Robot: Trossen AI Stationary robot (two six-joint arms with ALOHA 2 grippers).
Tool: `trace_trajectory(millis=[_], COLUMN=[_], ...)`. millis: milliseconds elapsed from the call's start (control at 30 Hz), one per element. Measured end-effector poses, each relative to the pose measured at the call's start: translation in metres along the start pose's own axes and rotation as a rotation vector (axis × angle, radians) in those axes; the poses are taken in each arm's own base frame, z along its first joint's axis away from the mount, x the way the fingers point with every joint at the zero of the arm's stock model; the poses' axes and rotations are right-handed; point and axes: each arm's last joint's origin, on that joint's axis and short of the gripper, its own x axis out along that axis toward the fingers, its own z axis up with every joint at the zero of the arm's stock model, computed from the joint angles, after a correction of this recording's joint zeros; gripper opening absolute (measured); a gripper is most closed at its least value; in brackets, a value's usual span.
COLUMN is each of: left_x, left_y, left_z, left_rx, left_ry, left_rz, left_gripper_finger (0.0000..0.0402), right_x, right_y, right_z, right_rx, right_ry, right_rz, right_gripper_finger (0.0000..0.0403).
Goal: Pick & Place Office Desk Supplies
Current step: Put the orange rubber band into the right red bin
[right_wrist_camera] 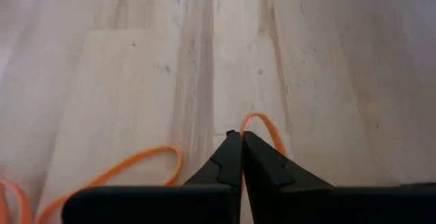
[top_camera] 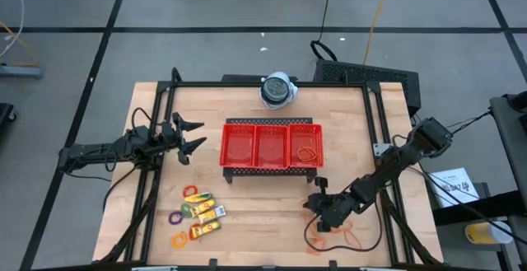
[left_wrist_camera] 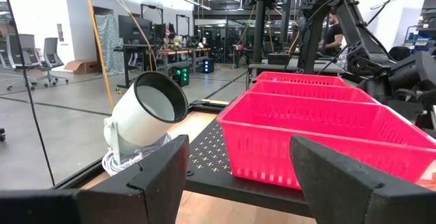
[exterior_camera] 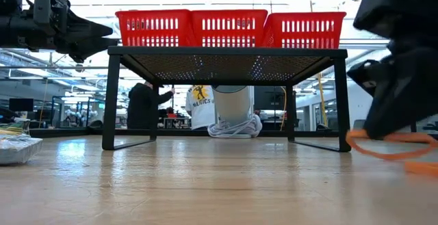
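Observation:
Near the table's front right, my right gripper (top_camera: 316, 208) (right_wrist_camera: 240, 137) points slantwise down, shut on a thin orange rubber band (right_wrist_camera: 263, 122). More orange bands (top_camera: 333, 236) (right_wrist_camera: 133, 163) lie flat on the wood beside it. One orange band (top_camera: 309, 152) lies in the right compartment of the red mesh tray (top_camera: 271, 125). Small yellow packets (top_camera: 206, 215) and coloured rings (top_camera: 191, 193) lie at the front left. My left gripper (top_camera: 191, 137) (left_wrist_camera: 238, 146) waits open, level, left of the tray. My right gripper pinches the orange band between its two fingertips (right_wrist_camera: 230, 149), coming slantwise from above. Only a short bow of the band (right_wrist_camera: 267, 126) shows past the tips. The rest runs back under the fingers, and in the low view it hangs low by the wood (exterior_camera: 387, 146).
The tray stands on a black raised rack (exterior_camera: 226, 53) in the table's middle. A round white-grey device (top_camera: 277, 90) with a coiled cable stands at the far edge. Black frame rails (top_camera: 372, 139) run along both sides. People show in the room beyond.

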Motion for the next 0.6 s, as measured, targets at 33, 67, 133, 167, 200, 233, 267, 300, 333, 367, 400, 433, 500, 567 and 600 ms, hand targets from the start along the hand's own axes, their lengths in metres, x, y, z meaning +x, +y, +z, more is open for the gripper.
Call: trace_trajectory(millis=[33,67,133,167,200,233,267,300,333,367,400,433,500,567,600], left_x=[0.0,0.0,0.0,0.0,0.0,0.0,0.0,0.0,0.0,0.0,0.0,0.0,0.0,0.0,0.0], left_y=[0.0,0.0,0.0,0.0,0.0,0.0,0.0,0.0,0.0,0.0,0.0,0.0,0.0,0.0,0.0], left_z=[0.0,0.0,0.0,0.0,0.0,0.0,0.0,0.0,0.0,0.0,0.0,0.0,0.0,0.0,0.0], left_rx=[0.0,0.0,0.0,0.0,0.0,0.0,0.0,0.0,0.0,0.0,0.0,0.0,0.0,0.0,0.0], left_ry=[0.0,0.0,0.0,0.0,0.0,0.0,0.0,0.0,0.0,0.0,0.0,0.0,0.0,0.0,0.0], left_rz=[0.0,0.0,0.0,0.0,0.0,0.0,0.0,0.0,0.0,0.0,0.0,0.0,0.0,0.0,0.0], left_gripper_finger=[0.0267,0.0267,0.0267,0.0267,0.0267,0.0267,0.0267,0.0267,0.0267,0.0267,0.0267,0.0267,0.0267,0.0267,0.0267], right_x=[-0.002,-0.004,-0.009,-0.011,-0.014,-0.016,-0.018,-0.021,-0.023,-0.026,-0.028,-0.03,-0.035,-0.041,-0.043], right_y=[0.0,0.0,-0.001,-0.001,0.0,-0.001,0.0,0.0,0.0,0.0,0.0,-0.001,-0.001,-0.002,-0.003], right_z=[0.002,0.004,0.008,0.01,0.012,0.014,0.016,0.019,0.022,0.024,0.025,0.027,0.03,0.034,0.036], right_rx=[0.006,0.011,0.021,0.028,0.035,0.039,0.047,0.057,0.064,0.067,0.072,0.077,0.088,0.101,0.105], right_ry=[-0.014,-0.024,-0.043,-0.054,-0.065,-0.075,-0.089,-0.108,-0.123,-0.133,-0.141,-0.151,-0.171,-0.195,-0.205], right_rz=[-0.001,0.005,0.016,0.022,0.03,0.039,0.046,0.056,0.065,0.071,0.076,0.082,0.094,0.107,0.113], right_gripper_finger=[0.0,0.0,0.0,0.0,0.0,0.0,0.0,0.0,0.0,0.0,0.0,0.0,0.0,0.0,0.0])
